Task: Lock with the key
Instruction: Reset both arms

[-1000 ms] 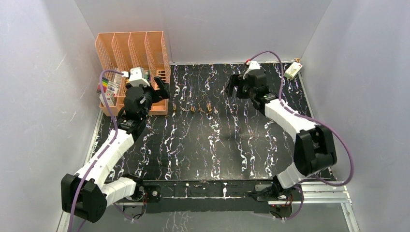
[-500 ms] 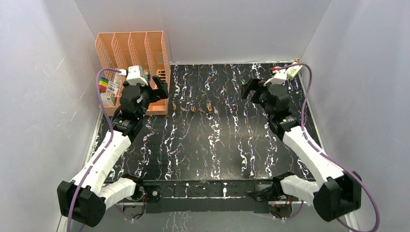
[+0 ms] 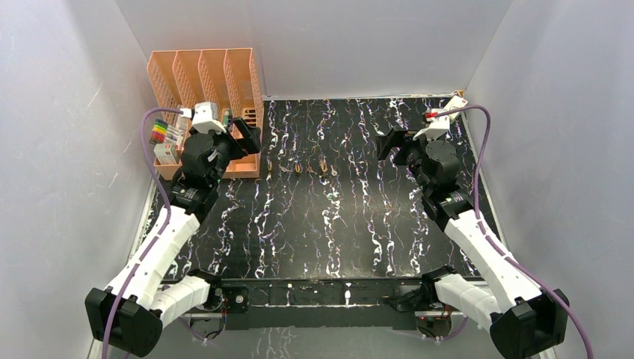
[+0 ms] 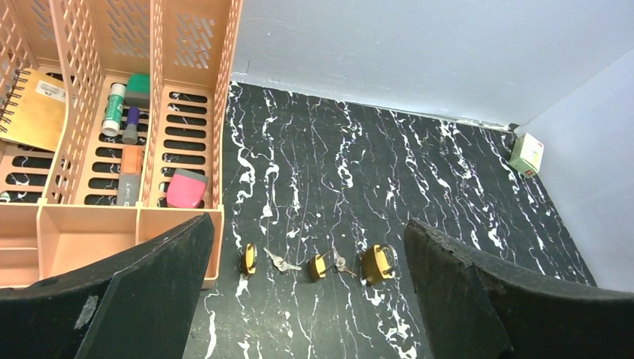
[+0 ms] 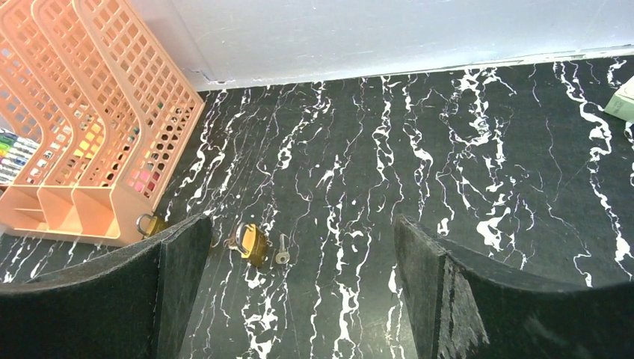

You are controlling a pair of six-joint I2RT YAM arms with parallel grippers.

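Observation:
Three brass padlocks lie in a row on the black marbled table: the left one [image 4: 248, 259], the middle one [image 4: 319, 266] and the largest on the right [image 4: 379, 262]. A key [image 4: 278, 262] lies between the first two, and another key [image 4: 341, 263] lies beside the middle padlock. In the top view the row [image 3: 298, 170] sits right of the organiser's foot. The right wrist view shows the large padlock [image 5: 253, 241] with a key [image 5: 282, 254] next to it. My left gripper [image 4: 308, 222] is open and empty, hovering near and above the row. My right gripper [image 5: 300, 221] is open and empty, well right of the row [image 3: 390, 142].
An orange slotted organiser [image 3: 202, 82] with pens, an eraser and a notebook [image 4: 34, 108] stands at the back left, close to the left padlock. A small white box [image 4: 528, 153] sits in the back right corner. Grey walls enclose the table.
My right arm has moved a little to the right and risen. My left arm has barely moved. The padlocks and keys have not moved.

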